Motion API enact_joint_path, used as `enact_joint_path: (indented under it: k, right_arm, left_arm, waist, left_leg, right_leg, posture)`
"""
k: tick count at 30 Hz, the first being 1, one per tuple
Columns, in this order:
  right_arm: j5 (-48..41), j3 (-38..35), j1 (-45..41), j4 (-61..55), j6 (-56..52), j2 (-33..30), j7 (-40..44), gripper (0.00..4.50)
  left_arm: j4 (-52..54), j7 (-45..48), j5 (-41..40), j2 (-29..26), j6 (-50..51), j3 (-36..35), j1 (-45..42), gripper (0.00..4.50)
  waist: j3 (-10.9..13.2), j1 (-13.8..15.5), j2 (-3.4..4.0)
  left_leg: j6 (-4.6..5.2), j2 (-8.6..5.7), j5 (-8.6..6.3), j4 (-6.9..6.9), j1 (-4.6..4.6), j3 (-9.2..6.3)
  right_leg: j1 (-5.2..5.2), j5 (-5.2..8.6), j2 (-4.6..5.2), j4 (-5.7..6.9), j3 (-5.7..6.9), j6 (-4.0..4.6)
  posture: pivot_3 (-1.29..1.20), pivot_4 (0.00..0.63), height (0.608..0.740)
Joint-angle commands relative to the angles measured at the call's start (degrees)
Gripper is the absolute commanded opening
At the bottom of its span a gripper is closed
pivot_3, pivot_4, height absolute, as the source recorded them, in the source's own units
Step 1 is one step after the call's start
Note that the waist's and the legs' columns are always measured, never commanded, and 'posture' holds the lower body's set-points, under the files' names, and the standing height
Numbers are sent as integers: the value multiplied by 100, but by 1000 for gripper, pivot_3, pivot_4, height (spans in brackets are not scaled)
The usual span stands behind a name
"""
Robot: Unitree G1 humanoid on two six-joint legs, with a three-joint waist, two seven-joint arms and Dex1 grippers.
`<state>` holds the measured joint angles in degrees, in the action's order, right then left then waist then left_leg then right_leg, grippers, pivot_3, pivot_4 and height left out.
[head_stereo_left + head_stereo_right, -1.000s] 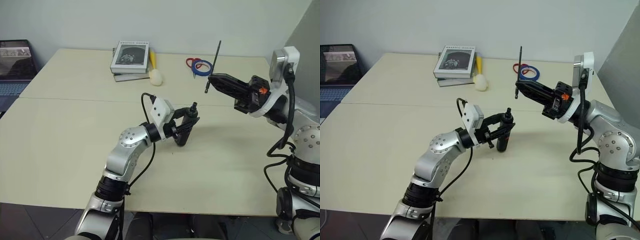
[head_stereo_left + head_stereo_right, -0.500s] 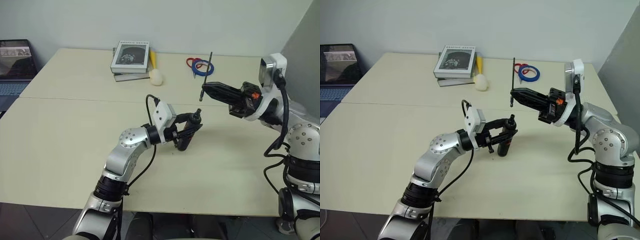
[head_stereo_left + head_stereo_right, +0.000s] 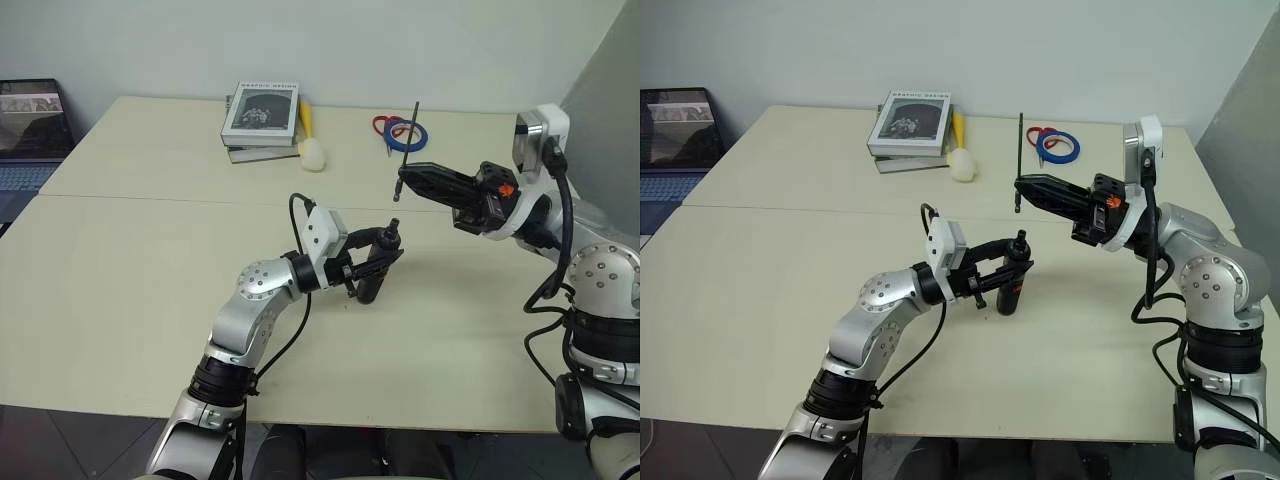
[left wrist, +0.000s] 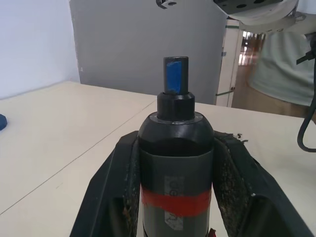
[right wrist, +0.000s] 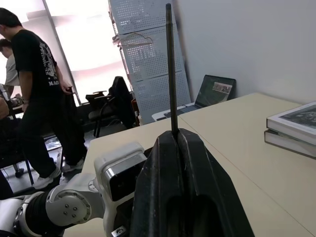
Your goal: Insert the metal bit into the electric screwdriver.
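So both pickups look done, but the actual insertion hasn't happened yet. The left hand (image 3: 375,262), a bit below the middle of the frame, is pinching the electric screwdriver (image 3: 376,265) around its body, fingers pressed against both sides, with the narrow tip pointing up and tilted a little to the right. Its lower end is right down by the tabletop (image 3: 140,270) in the picture; can't tell if it's actually touching.

The right hand (image 3: 404,175), right of center and higher up, is clamping the metal bit (image 3: 408,150) near its lower end, so the thin rod is sticking almost straight up out of the closed fingers. The bit is hanging above and slightly right of the screwdriver's tip, clearly apart from it.

What's left, I'd say: getting the bit's lower end lined up with the tip's socket and pushing it in. Finicky part, given how skinny that rod is.
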<state>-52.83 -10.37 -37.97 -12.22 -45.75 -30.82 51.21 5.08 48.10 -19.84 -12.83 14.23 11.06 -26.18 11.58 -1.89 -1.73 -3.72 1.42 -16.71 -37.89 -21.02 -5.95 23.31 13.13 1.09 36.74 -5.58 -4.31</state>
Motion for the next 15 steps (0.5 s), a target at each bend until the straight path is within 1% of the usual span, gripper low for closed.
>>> enact_joint_path:
  k: [1,7,15]
  right_arm:
    - [-27,-91,73,-32,167,-37,89,0]
    - [57,6,232,52,318,-63,274,0]
    - [251,159,202,108,529,-11,419,0]
  left_arm:
    - [160,19,10,-40,-112,11,78,1643]
    - [124,12,21,-117,-123,-13,103,1643]
    - [102,164,-43,-267,-102,-24,70,1643]
  waist:
    - [0,0,0]
    - [0,0,0]
    - [0,-7,0]
  left_leg:
    - [0,0,0,0,0,0]
    - [0,0,0,0,2,0]
    - [0,2,0,0,4,0]
  right_leg:
    - [0,0,0,0,0,0]
    - [0,0,-1,1,0,0]
    - [0,0,-3,1,0,0]
  posture:
    - [0,150,740]
    - [0,150,740]
    - [0,150,740]
